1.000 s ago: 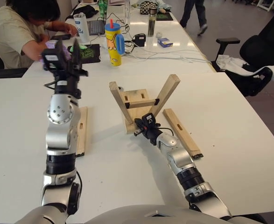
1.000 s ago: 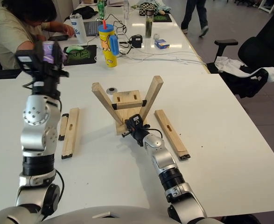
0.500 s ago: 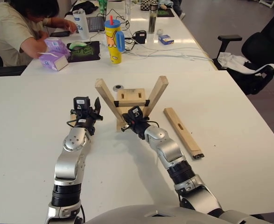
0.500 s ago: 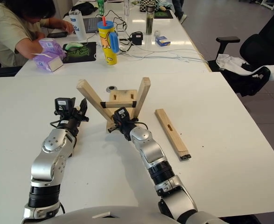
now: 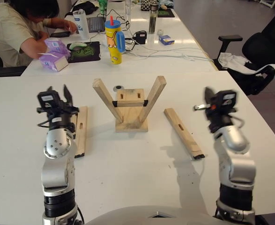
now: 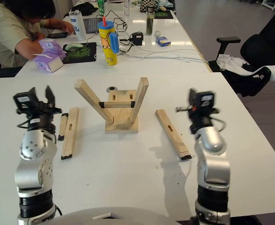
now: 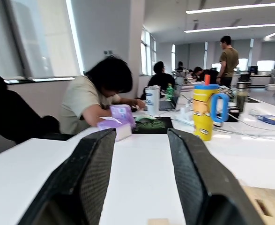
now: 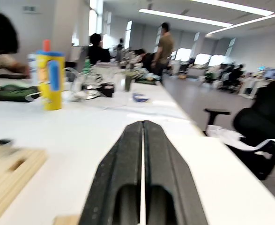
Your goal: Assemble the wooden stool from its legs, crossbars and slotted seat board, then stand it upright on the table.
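— Wood first: how far along is the stool?
— Partway, by my reading. Seat board [image 5: 131, 124] lies flat on the table [image 5: 128, 164], between the two grippers and well apart from each. Two legs [image 5: 106, 98] stand in it, splayed outward, with a crossbar [image 5: 130, 103] bridging them.
— What's left?
— Loose leg [image 5: 183, 132] lies near the right gripper [image 5: 206, 96], on its inner side and lower. Second leg [image 6: 70, 131] and a thin bar [image 6: 63, 125] lie just beside the left gripper [image 6: 40, 96], beneath it. All three unfitted. Stool not yet turned upright.
— Grippers?
— Left has its fingers spread, nothing between them. Right has its fingers pressed together, empty. Both are held above the table.
— Anything in the way?
— Small round thing [image 5: 118, 87] sits at the board's far edge, touching or just apart, cannot tell. Yellow cup [image 5: 114, 40] and purple box [image 5: 55, 47] stand well beyond both grippers. Likely no hindrance.
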Action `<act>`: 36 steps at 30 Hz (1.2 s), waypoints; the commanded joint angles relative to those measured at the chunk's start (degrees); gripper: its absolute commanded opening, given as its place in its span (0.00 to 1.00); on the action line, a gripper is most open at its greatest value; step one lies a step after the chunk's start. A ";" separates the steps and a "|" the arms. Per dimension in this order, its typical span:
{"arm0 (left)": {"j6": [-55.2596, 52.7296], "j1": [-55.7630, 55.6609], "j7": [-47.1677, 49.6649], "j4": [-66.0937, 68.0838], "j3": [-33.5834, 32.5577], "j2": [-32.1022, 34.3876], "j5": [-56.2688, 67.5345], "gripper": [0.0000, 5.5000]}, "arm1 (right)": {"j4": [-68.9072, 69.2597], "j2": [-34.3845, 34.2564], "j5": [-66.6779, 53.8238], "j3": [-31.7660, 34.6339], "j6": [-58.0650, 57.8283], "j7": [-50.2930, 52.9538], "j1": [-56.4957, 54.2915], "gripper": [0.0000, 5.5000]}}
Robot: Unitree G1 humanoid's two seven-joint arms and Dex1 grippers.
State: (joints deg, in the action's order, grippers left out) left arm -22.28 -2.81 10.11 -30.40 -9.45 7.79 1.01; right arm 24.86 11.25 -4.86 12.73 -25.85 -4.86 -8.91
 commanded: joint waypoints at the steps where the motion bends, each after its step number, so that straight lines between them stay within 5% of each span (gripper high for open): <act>1: -1.75 -4.97 -3.12 5.71 4.79 -0.76 -0.31 0.38 | -6.85 -5.06 -0.24 -4.83 -2.53 3.22 -10.49 0.00; 7: -6.66 -11.88 -7.68 16.83 15.39 -3.67 -2.24 0.38 | -9.37 -10.23 -1.57 -29.29 -14.77 -6.35 -12.28 0.00; 14: -7.34 -5.05 -8.41 18.91 6.64 1.26 -2.15 0.38 | -16.74 0.85 1.77 -22.85 -12.11 -8.65 -7.31 0.00; 21: -5.20 -2.04 -13.30 22.91 0.07 8.51 -1.32 0.38 | -30.18 -2.24 -3.75 -16.07 5.39 -13.97 -16.17 0.00; 26: -0.52 -10.40 -22.05 33.03 -0.41 16.40 -0.18 0.38 | -30.87 -0.02 -4.18 -23.42 11.44 -28.03 -17.85 0.00; 30: 2.67 -19.44 -23.96 42.33 -5.17 23.04 1.35 0.38 | -17.84 6.55 -8.39 -32.65 2.71 -42.14 -11.47 0.00; 36: 8.40 -20.82 -26.45 47.11 -8.38 26.02 3.68 0.38 | -12.21 5.25 -8.60 -33.14 -2.88 -38.46 -12.45 0.00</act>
State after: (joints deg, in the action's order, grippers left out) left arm -15.31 -24.51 -15.39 15.43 -16.64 33.31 3.44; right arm 14.41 17.13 -16.22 -21.71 -27.81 -47.71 -18.98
